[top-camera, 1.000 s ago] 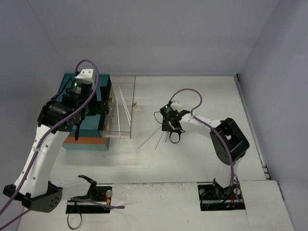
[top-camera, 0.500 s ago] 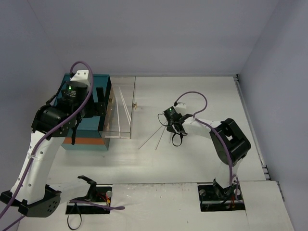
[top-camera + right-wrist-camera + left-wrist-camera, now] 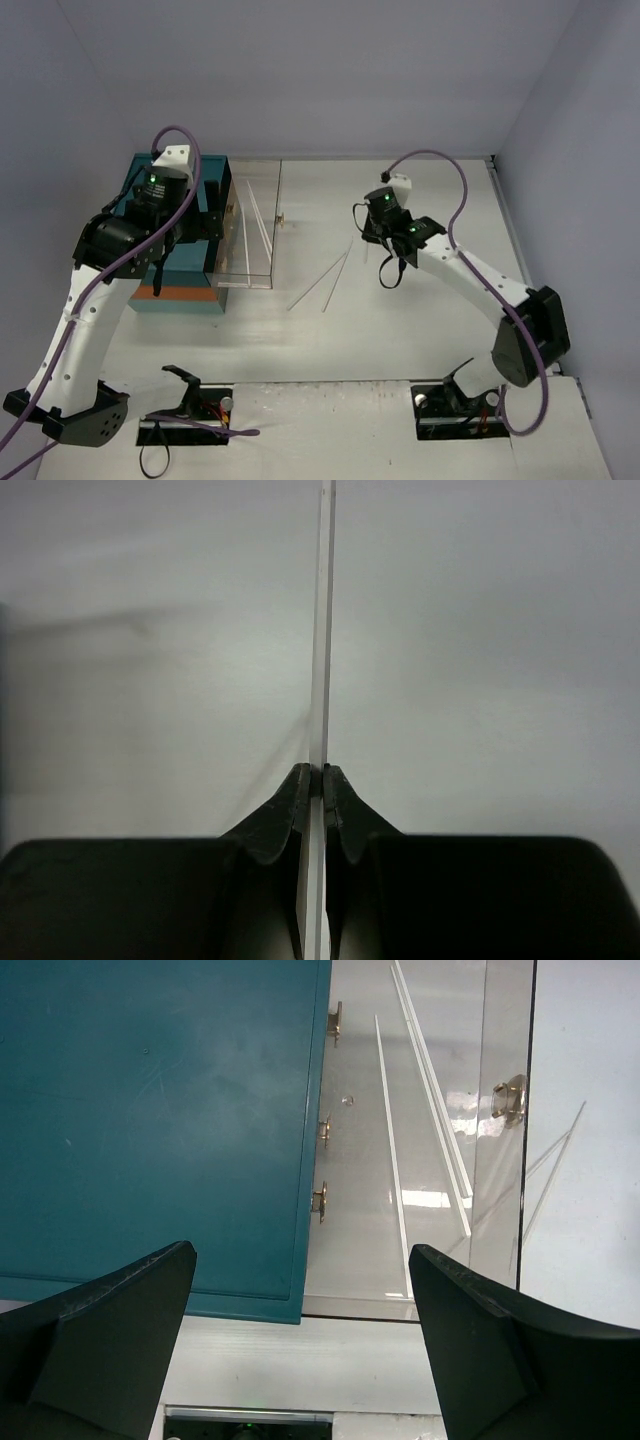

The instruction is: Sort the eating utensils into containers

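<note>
A thin pale chopstick (image 3: pixel 322 630) is clamped in the right gripper (image 3: pixel 322 780); it should be carried level, leftward, into the open pale drawer (image 3: pixel 350 1220). The left gripper (image 3: pixel 305 1330) is found released.

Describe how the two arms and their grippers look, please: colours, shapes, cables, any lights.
The left arm and the right arm both have white links joined by bulky black joint housings. A purple cable loops along each, and a small green light glows near each wrist. The left gripper and the right gripper have matte black, wedge-shaped fingers.
</note>
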